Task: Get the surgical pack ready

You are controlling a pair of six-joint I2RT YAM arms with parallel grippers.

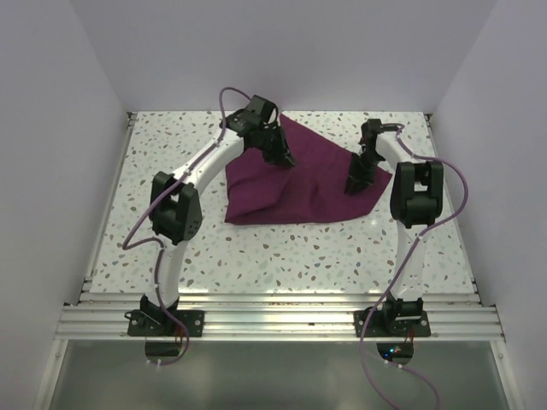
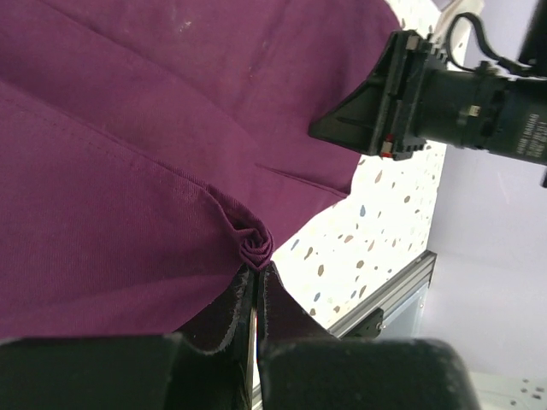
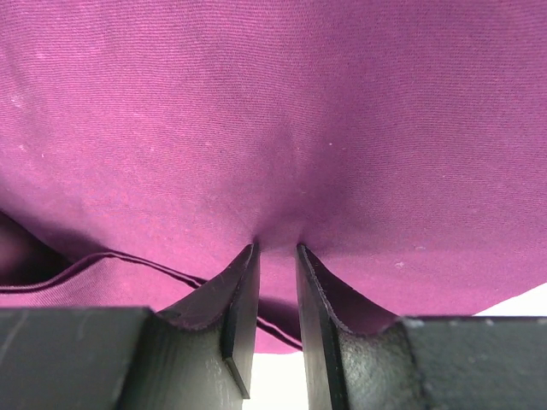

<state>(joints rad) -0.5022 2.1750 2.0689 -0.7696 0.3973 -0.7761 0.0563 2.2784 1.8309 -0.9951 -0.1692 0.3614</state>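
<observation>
Pinching maroon, seemingly twill cloth [image 2: 128, 171], left fingers [image 2: 289, 314] bunch a pucker.

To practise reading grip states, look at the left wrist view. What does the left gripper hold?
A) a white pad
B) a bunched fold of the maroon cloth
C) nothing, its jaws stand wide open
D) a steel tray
B: the left gripper is closed on a small gathered bunch of the maroon cloth, which puckers right at its tips.
</observation>
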